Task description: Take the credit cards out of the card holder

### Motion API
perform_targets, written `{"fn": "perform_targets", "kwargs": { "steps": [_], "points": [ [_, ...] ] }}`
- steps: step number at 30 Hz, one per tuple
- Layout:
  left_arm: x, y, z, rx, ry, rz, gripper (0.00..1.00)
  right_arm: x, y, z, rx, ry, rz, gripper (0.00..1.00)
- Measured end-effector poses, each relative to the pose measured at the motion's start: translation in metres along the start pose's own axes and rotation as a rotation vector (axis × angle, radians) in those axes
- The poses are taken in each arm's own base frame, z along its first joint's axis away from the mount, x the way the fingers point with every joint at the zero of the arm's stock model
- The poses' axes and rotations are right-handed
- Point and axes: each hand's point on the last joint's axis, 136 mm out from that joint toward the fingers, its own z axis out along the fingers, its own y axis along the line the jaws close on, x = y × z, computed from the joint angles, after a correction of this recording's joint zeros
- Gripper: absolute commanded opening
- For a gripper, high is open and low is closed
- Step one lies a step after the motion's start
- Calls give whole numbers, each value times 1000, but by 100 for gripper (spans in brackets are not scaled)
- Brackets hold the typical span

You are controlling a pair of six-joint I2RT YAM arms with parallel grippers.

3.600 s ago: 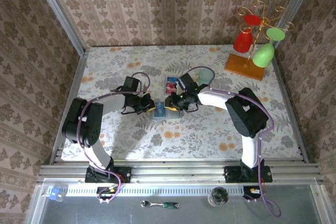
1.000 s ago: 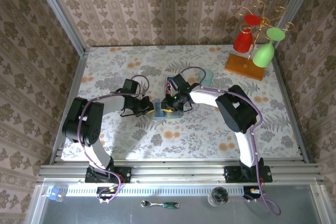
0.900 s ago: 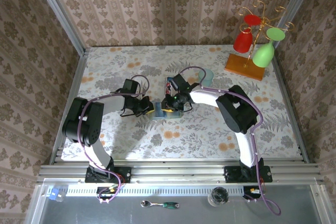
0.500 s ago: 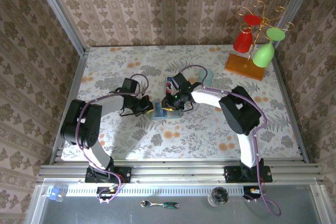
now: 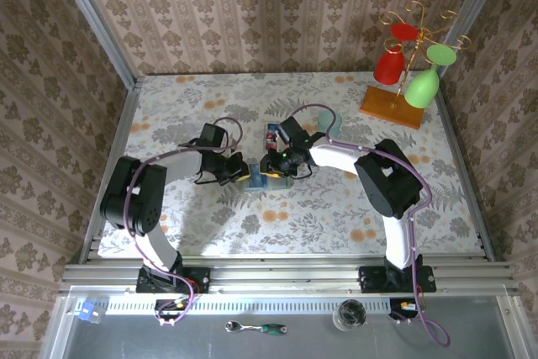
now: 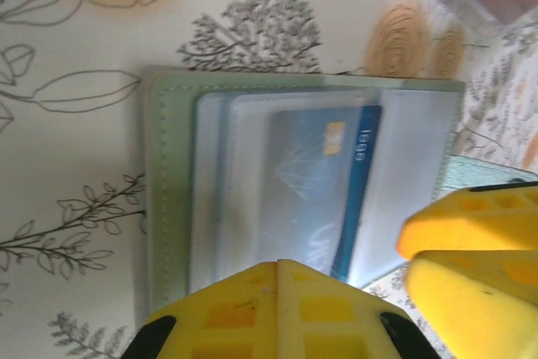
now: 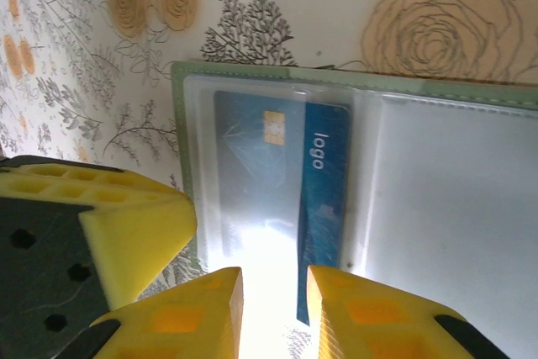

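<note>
The credit cards are to be treated as thin, light, stiff and slick plastic. The card holder is soft and is expected to slide or fold unless restrained. The holder is laid open and flat on the table, between the two grippers.

One blue card is seated in a clear sleeve of the panel nearer the left gripper, with a darker strip marked "logo" uncovered at the sleeve mouth. A clear plastic box with red and blue contents is seen on the table just beyond the holder.

The left gripper is pressed together, its pads set over the holder's edge. Whether that edge is pinched or merely held down cannot be told. The right gripper is held with a narrow gap between its pads, above the blue card's end, and nothing is seen clamped.

Hold is best taken on the exposed strip, and the card drawn along the sleeve while the holder is pinned. Bending of the card is to be avoided.
</note>
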Motion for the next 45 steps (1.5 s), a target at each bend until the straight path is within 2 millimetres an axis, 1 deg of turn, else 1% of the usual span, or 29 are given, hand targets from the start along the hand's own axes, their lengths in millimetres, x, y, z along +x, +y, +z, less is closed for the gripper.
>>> {"fn": "perform_targets", "kwargs": {
  "steps": [2, 8, 16, 34, 45],
  "points": [
    [2, 5, 3, -14, 12, -8, 0, 0, -2, 0, 2, 0, 4, 27],
    [2, 6, 4, -15, 15, -3, 0, -2, -5, -1, 3, -2, 12, 28],
    [2, 6, 4, -15, 15, -1, 0, -6, 0, -2, -38, 2, 16, 29],
    [2, 6, 4, -16, 15, 4, 0, -2, -8, 15, -67, 42, 53, 29],
    [2, 6, 4, -15, 15, 4, 0, -1, -8, 16, -66, 45, 55, 30]
  ]
}}
